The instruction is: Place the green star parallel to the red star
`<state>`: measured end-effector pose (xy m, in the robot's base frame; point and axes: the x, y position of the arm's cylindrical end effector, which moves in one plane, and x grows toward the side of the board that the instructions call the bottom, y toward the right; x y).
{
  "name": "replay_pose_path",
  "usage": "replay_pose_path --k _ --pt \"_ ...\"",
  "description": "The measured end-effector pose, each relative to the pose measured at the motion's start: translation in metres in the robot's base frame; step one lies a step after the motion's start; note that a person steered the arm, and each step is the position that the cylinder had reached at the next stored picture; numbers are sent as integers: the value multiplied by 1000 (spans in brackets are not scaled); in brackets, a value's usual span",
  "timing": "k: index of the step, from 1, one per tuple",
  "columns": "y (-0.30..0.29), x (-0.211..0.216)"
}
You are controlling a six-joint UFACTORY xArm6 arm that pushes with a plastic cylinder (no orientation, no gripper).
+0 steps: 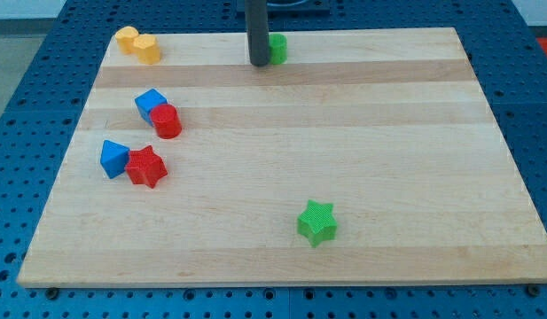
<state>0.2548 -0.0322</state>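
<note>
The green star (317, 221) lies near the view's bottom, right of centre on the wooden board (362, 133). The red star (146, 167) lies at the view's left, touching a blue block (114, 158) on its left side. My rod comes down at the view's top centre; my tip (259, 63) rests on the board next to a green block (277, 48), which the rod partly hides. The tip is far from both stars.
A blue block (150, 104) and a red cylinder (167, 121) touch each other above the red star. Two yellow blocks (137, 44) sit at the board's top left corner. A blue perforated table surrounds the board.
</note>
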Motion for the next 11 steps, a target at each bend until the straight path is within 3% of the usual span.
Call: replay_pose_path --k 2,3,4,5,6,7,8,9,11 --pt "14 -5" --pt "14 67" --pt "1 178" --pt "-10 264" --pt "-4 323" --pt "44 352" --pt "77 349" --pt "77 345" --pt "55 299"
